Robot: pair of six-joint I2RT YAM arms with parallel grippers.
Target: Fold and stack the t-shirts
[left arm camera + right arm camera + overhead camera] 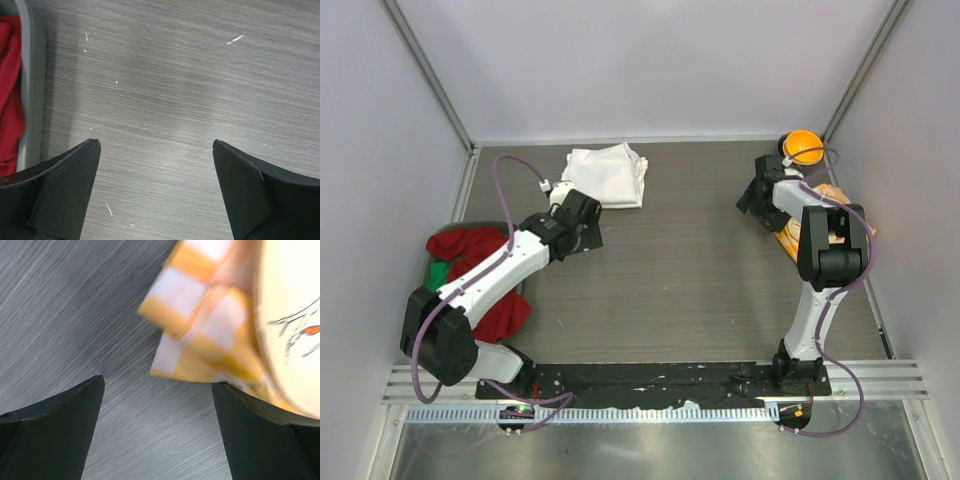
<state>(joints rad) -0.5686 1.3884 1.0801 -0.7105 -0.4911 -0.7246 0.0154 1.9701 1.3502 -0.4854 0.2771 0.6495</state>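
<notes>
A folded white t-shirt lies at the back of the table, left of centre. A red t-shirt lies crumpled in a grey bin at the left, with a bit of green t-shirt beside it. The red t-shirt also shows at the left edge of the left wrist view. My left gripper is open and empty over bare table, just in front of the white t-shirt. My right gripper is open and empty at the right, beside the orange checked cloth.
An orange and white checked cloth lies by the right wall, partly hidden under my right arm, with a cream round printed thing on it. An orange round object sits in the back right corner. The grey bin's rim runs beside the red t-shirt.
</notes>
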